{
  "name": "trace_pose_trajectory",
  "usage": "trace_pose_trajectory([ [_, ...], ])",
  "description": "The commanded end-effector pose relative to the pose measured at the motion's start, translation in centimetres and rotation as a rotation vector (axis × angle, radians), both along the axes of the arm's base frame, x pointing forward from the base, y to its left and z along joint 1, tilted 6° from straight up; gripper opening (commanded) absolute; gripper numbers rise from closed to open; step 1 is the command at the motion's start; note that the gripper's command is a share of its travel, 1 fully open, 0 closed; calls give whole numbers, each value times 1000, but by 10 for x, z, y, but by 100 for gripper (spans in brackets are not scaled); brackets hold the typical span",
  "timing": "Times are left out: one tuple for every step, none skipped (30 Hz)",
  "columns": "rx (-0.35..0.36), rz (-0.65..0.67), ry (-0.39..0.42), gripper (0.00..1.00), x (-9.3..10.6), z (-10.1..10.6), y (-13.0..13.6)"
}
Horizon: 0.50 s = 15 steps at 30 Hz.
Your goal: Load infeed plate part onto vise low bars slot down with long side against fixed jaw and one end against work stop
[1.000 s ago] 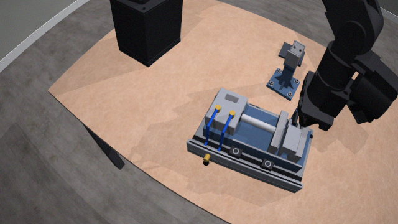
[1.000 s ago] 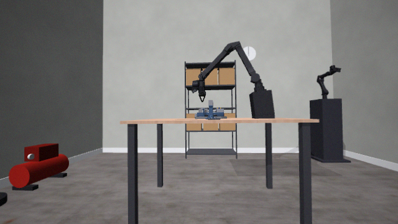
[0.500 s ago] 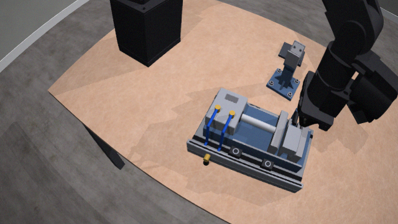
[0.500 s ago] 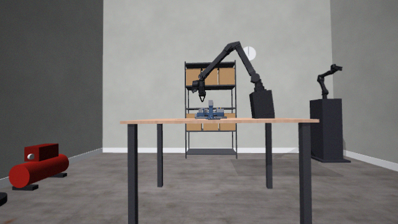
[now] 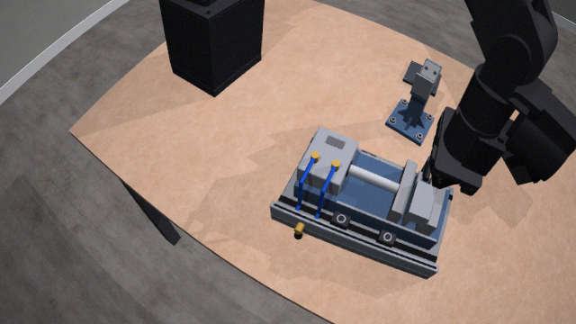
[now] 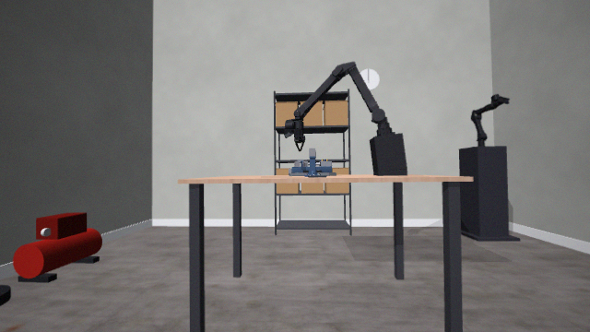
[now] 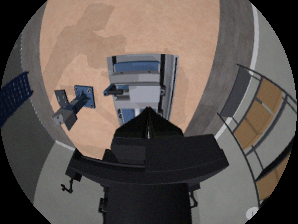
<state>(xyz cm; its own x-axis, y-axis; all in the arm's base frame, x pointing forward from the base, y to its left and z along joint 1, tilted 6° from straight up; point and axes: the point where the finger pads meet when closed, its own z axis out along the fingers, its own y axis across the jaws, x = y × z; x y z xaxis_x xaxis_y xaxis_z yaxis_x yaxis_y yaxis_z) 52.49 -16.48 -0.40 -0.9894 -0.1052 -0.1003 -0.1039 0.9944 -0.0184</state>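
The gripper's jaws were pressed together — nothing between them. The block looked pale grey, plain and boxy, its top smooth. It sat in the vise, between the vise's two jaws, below and apart from the fingertips. The arm arched high over the table — its gripper pointing down.
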Motion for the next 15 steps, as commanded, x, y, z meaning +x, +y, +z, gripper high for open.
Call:
trace_pose_trajectory([
  [-9,-9,-26,0,13,9,-43],
  [-10,-9,-26,0,13,9,-46],
  [-10,-9,-25,0,13,9,-47],
  [-10,-9,-25,0,13,9,-47],
  [-10,-9,-25,0,13,9,-47],
  [-12,11,-31,0,17,13,-36],
  [-8,14,-22,0,12,10,-32],
  [-8,14,-22,0,12,10,-32],
  [-11,14,-28,0,14,10,-32],
  [-11,14,-28,0,14,10,-32],
  [-11,14,-28,0,14,10,-32],
  [-11,14,-28,0,14,10,-32],
  [-11,14,-28,0,14,10,-32],
  [-11,5,-28,0,12,10,-38],
  [-12,-4,-28,0,10,10,-42],
])
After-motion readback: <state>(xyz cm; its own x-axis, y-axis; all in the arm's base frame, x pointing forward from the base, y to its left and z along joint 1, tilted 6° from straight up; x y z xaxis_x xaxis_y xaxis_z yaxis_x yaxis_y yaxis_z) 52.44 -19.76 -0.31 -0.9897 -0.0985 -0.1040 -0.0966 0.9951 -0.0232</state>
